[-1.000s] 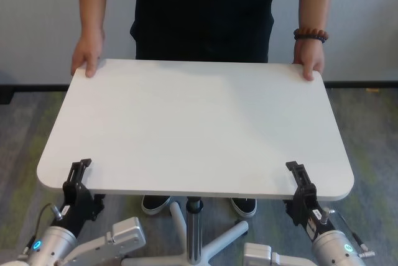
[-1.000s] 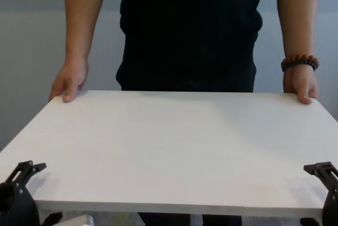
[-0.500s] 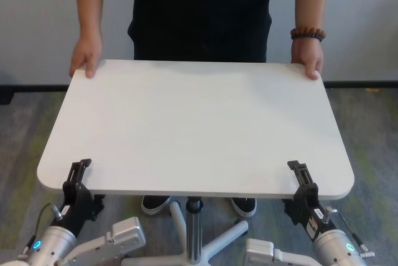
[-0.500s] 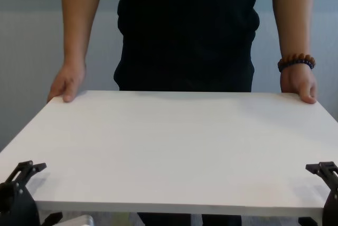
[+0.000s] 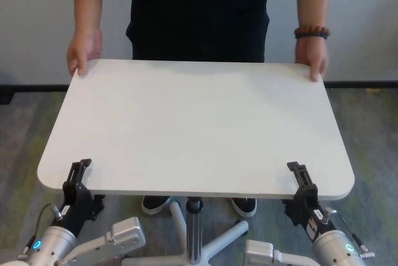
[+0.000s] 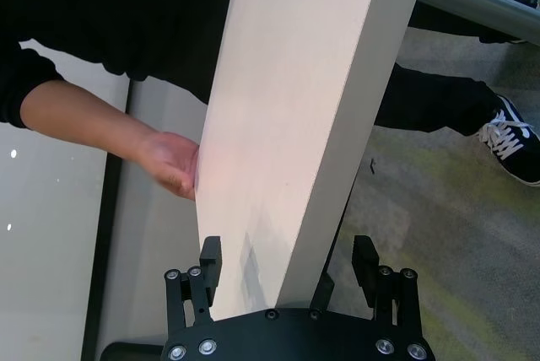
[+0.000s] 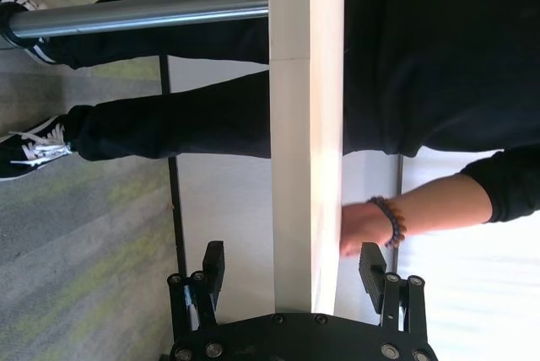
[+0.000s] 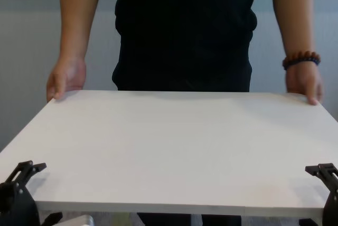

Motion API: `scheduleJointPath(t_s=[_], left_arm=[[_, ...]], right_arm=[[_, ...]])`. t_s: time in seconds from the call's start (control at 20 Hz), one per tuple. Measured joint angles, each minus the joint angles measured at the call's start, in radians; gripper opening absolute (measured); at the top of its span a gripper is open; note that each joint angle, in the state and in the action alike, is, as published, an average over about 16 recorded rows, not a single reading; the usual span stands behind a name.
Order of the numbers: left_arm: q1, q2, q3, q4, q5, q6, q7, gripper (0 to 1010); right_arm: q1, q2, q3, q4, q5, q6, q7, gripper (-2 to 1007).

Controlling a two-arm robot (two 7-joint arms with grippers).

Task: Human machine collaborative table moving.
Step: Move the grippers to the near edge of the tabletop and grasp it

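a: state the position of the surface (image 5: 196,126).

b: the white tabletop stands on a grey pedestal pole (image 5: 194,229) between the robot and the human (image 5: 199,11), who stands at the far edge. its near edge lies at the robot's two arms.

a: state the condition of the left hand (image 6: 289,261).

b: the left hand is at the near left corner of the surface. its two black fingers are spread wide, one above the board and one below. in the left wrist view the board's edge passes between them with a gap on each side, so nothing is pinched.

a: and the right hand (image 7: 293,266)?

b: same arrangement at the near right corner. fingers spread wide, straddling the board's edge, apart from both faces.

a: where are the human's hands?

b: one at each far corner. the person's hand on the robot's left (image 5: 84,51) touches the corner edge with its fingertips; the other (image 5: 311,58), wearing a bead bracelet (image 5: 311,31), rests on the opposite far corner.
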Motion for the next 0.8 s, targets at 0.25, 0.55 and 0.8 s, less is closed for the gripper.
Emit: scheduleJointPath(t_s=[0.25,0.55,0.8], left_arm=[[0.0,0.0,0.0,0.0,0.0,0.0,0.0,1003],[0.0,0.0,0.0,0.0,0.0,0.0,0.0,984],[0.0,0.0,0.0,0.0,0.0,0.0,0.0,921]], right_arm=[[0.001,0.002,-0.003,-0.001,-0.003,0.003,0.003,1001],[0.002,0.003,-0.004,-0.002,-0.005,0.006,0.005,998],[0.002,0.003,-0.005,-0.002,-0.006,0.007,0.006,967]])
